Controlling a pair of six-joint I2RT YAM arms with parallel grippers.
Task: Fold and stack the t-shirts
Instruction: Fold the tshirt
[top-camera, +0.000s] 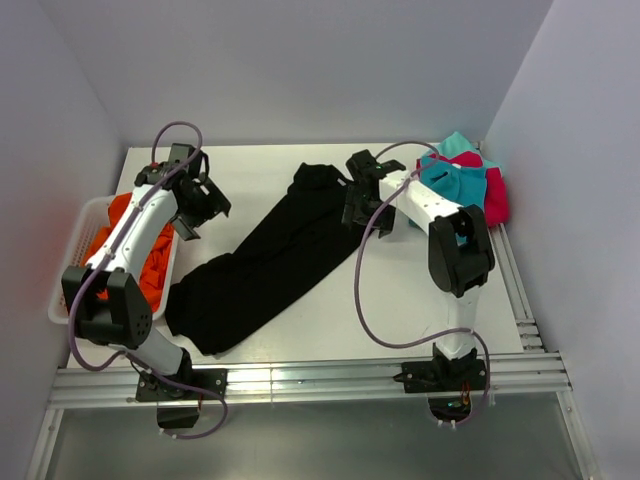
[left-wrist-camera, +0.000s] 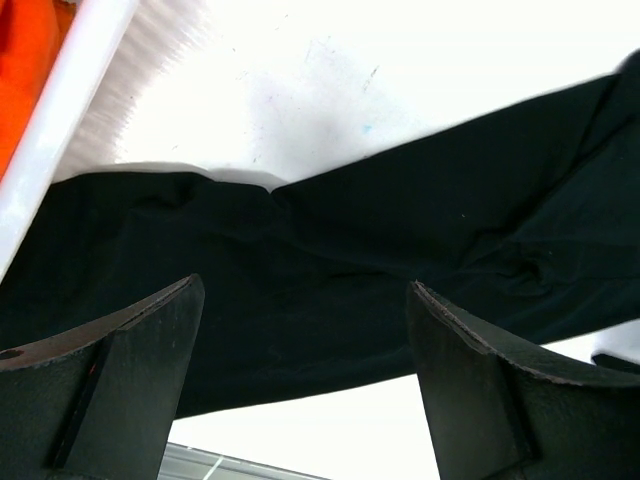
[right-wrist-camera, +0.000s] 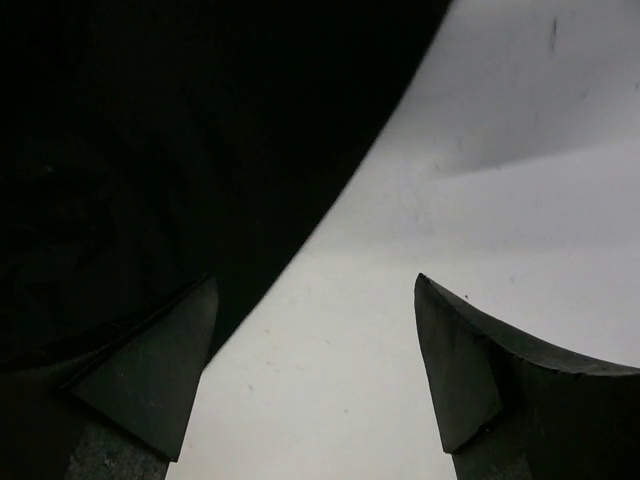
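Note:
The black t-shirt (top-camera: 265, 260) lies as a long diagonal band across the table, from near left to far middle. It also shows in the left wrist view (left-wrist-camera: 330, 270) and the right wrist view (right-wrist-camera: 150, 150). My left gripper (top-camera: 200, 205) is open and empty, hovering beside the shirt's left edge. My right gripper (top-camera: 358, 205) is open and empty at the shirt's upper right edge. Teal (top-camera: 450, 175) and pink-red (top-camera: 494, 195) shirts lie heaped at the far right. The orange shirt (top-camera: 150, 265) lies in the basket on the left.
A white slatted basket (top-camera: 65, 270) stands at the table's left edge, under the left arm. Walls enclose the table at left, back and right. An aluminium rail (top-camera: 300, 380) runs along the near edge.

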